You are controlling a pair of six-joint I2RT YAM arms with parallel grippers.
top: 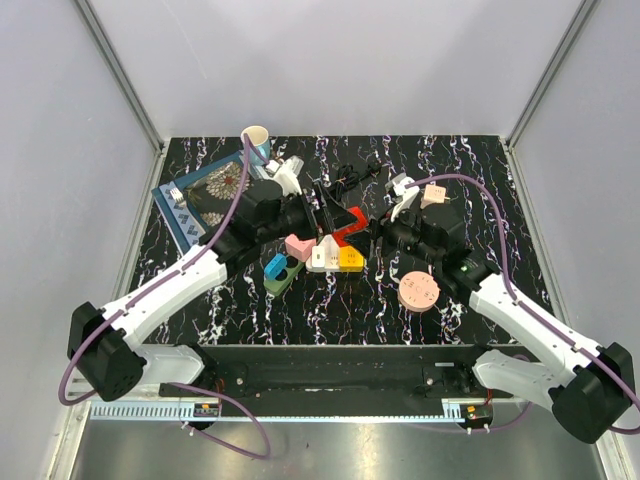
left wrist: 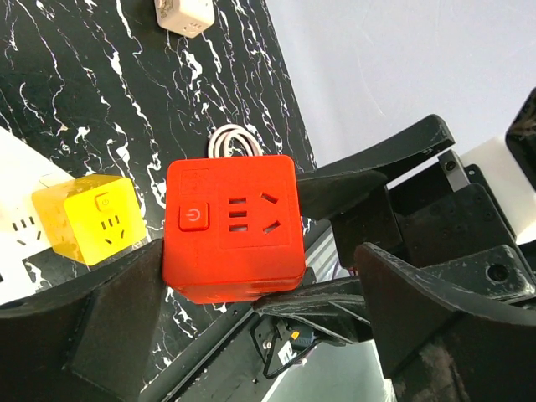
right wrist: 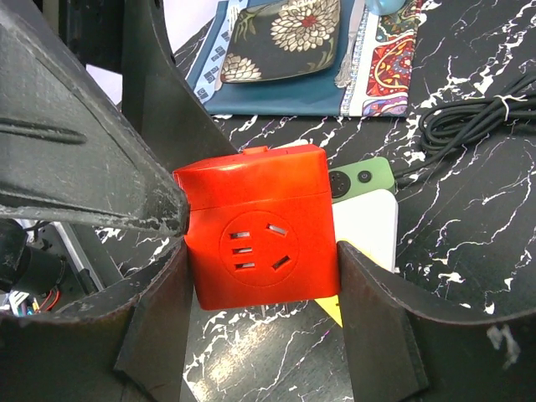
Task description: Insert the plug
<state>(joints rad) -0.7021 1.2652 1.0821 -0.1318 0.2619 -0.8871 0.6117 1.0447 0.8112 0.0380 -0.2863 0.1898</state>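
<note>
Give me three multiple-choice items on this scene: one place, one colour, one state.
1. Where does the pink disc lie? A at the near left corner; B on the table beside the right arm; C at the far edge.
2. In the left wrist view, what colour is the cube just left of the red cube? A yellow; B black; C purple.
3. How is the right tool? A open, empty; B shut on the red cube; C out of sight.
Key: B, the disc lies on the marble by the right arm; A, the yellow cube sits there; B, both fingers press the red cube's sides.
</note>
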